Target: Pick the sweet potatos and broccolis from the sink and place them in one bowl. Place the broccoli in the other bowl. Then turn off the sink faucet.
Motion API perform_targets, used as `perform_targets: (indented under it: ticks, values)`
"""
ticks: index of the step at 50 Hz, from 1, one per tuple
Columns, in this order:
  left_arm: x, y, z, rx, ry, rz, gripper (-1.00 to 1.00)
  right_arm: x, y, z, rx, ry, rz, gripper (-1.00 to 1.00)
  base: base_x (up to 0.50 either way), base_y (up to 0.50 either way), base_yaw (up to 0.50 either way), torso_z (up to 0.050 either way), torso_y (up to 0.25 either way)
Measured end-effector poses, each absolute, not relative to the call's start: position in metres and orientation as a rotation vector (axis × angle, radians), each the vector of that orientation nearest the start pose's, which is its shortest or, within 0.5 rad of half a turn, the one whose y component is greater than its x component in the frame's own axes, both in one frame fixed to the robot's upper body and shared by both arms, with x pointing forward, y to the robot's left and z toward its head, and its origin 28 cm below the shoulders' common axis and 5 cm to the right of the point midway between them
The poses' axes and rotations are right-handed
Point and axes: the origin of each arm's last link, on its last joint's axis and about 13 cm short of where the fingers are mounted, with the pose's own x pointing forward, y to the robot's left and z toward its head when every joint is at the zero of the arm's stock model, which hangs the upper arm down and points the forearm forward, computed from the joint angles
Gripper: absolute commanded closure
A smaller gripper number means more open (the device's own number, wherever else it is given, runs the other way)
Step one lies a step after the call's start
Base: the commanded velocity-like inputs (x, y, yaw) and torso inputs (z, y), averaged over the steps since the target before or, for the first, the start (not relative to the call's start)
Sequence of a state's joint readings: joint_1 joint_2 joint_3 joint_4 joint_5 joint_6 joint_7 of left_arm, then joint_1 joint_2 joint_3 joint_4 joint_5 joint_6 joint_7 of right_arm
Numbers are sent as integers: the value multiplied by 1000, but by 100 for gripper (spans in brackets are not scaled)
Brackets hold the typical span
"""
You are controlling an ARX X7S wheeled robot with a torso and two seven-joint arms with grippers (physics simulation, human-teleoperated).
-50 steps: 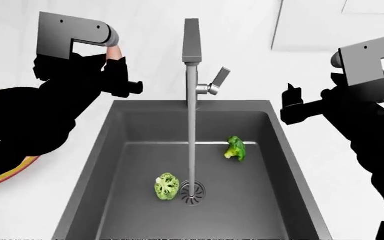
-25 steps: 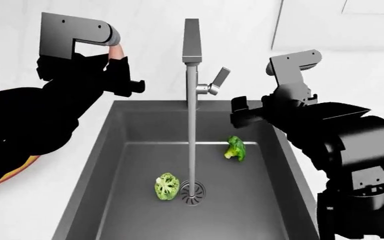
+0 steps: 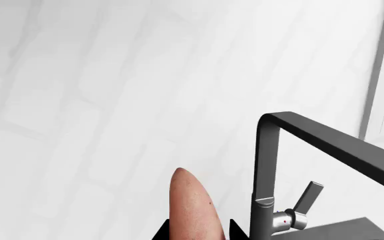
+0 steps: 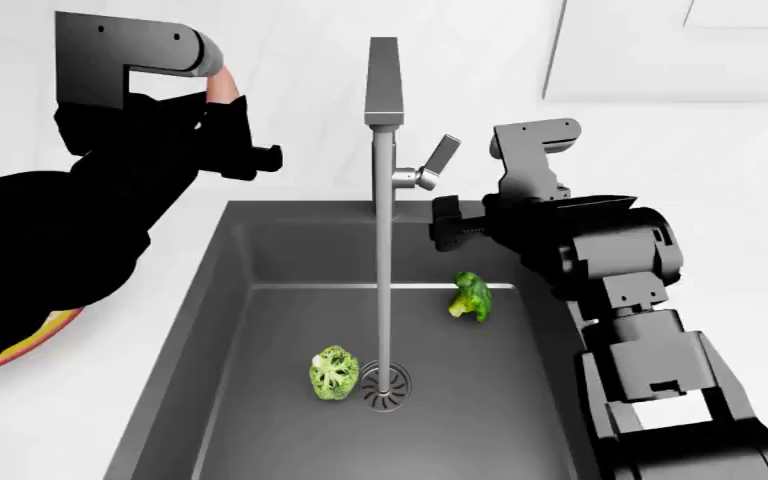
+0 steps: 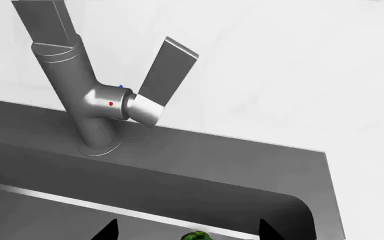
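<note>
My left gripper (image 4: 231,120) is raised over the counter left of the sink, shut on a pinkish sweet potato (image 3: 193,210) whose tip (image 4: 224,85) pokes out past the fingers. Two broccolis lie on the floor of the sink (image 4: 224,300): one (image 4: 335,372) by the drain, one (image 4: 470,296) near the back wall. The faucet (image 4: 383,120) runs a stream of water. Its handle (image 4: 438,158) is tilted up. My right gripper (image 4: 444,225) is open, just below and right of that handle (image 5: 168,75); the back broccoli (image 5: 195,236) shows under it.
A bowl's yellow and red rim (image 4: 37,335) peeks out under my left arm on the white counter. The drain (image 4: 386,385) sits under the water stream. White tiled wall (image 3: 78,100) stands behind the faucet (image 3: 265,175).
My right arm has swung in from the far right to the faucet handle, over the sink's back right corner. My left arm has lifted slightly with the sweet potato.
</note>
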State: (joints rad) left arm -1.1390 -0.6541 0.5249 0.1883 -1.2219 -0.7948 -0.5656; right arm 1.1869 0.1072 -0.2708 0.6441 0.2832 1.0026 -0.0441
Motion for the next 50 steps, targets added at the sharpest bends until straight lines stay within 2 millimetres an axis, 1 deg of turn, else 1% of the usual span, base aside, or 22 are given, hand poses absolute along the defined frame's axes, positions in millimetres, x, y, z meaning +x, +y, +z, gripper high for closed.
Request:
perform_targets:
  ticks: [4, 8, 24, 41, 50]
  values:
    - [297, 236, 283, 31, -44, -183, 100, 398, -98, 198, -61, 506, 171, -100, 0, 0, 0, 0, 0]
    - [295, 234, 285, 31, -67, -177, 100, 401, -98, 197, -56, 510, 166, -100, 0, 0, 0, 0, -183]
    - [296, 217, 285, 26, -93, -175, 100, 404, -98, 192, -56, 524, 153, -100, 0, 0, 0, 0, -170]
    - [298, 217, 288, 25, -102, -177, 100, 406, -98, 191, -61, 526, 149, -100, 0, 0, 0, 0, -139]
    - [297, 223, 290, 23, -105, -181, 100, 407, -96, 192, -89, 522, 142, -100, 4, 0, 0, 0, -188]
